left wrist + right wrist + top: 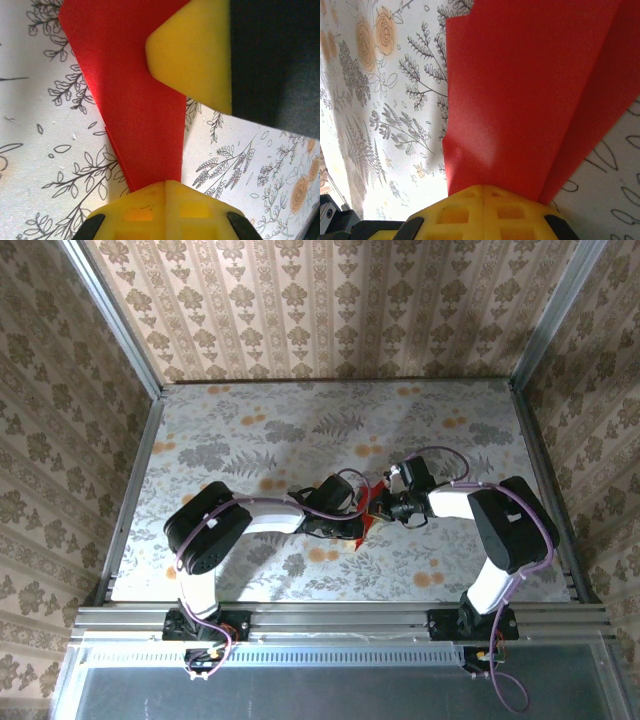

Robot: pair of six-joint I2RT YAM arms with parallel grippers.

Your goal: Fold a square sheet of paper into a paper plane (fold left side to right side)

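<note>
In the left wrist view, the left gripper sits nearest. Its two yellow pads are pressed together with only a thin seam between them, and the narrow end of the paper plane runs straight into that seam, so the jaws are clenched on the paper. From there the red sheet widens away from the fingers, lying low over the floral table, with a second layer showing along its left edge. Farther along, a yellow finger of the other arm overlaps the paper's right side; whether it presses the sheet cannot be told.

In the right wrist view, the right gripper is likewise squeezed tight. The red paper enters between its pads and fans out broad beyond them, with a fold line running up the right.

From above, both arms reach inward from the near edge and meet just right of the table's middle. The left gripper and the right gripper stand close together, with the paper plane between them — a small red patch. Patterned walls rise beyond.
</note>
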